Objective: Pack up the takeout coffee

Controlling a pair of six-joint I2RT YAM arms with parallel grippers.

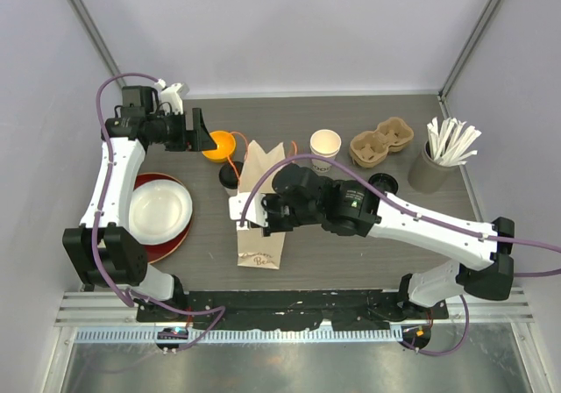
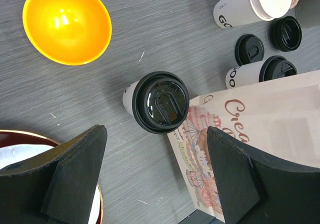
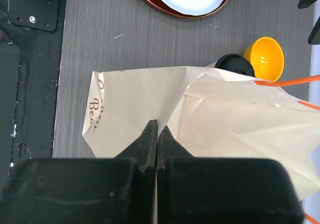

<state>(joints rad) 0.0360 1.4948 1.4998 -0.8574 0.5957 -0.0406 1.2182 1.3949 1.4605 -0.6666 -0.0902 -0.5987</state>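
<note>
Takeout coffee, first lidded cup [image 2: 157, 102]: white paper, black lid fitted, upright on the table [image 1: 351, 253] left of centre, right beside the far-left side of the paper bag [image 1: 261, 209].
Second lidded cup [image 2: 250, 75]: same make, lid fitted, standing by the bag's other side, nearer the table's centre.
Paper bag: cream, printed lettering, orange handle [image 3: 285, 81]; it occupies the middle of the table and reaches toward the near edge.
Right end effector [image 3: 157, 129]: fingers pressed fully together, pinching the bag's paper.
Left end effector [image 2: 156, 134]: fingers spread wide, holding nothing, poised above the first lidded cup.
Loose black lid [image 2: 249, 49] and second loose lid [image 2: 286, 33]: flat on the table, just beyond the second lidded cup.
Open white cup [image 1: 325, 143]: no lid, toward the far edge.
Orange bowl [image 1: 219, 145]: far-left area, near the first lidded cup.
Cardboard cup carrier [image 1: 381, 141] and grey holder of white sticks [image 1: 438, 160]: far-right corner.
Red plate [image 1: 180, 239] carrying a white dish [image 1: 160, 209]: left edge.
</note>
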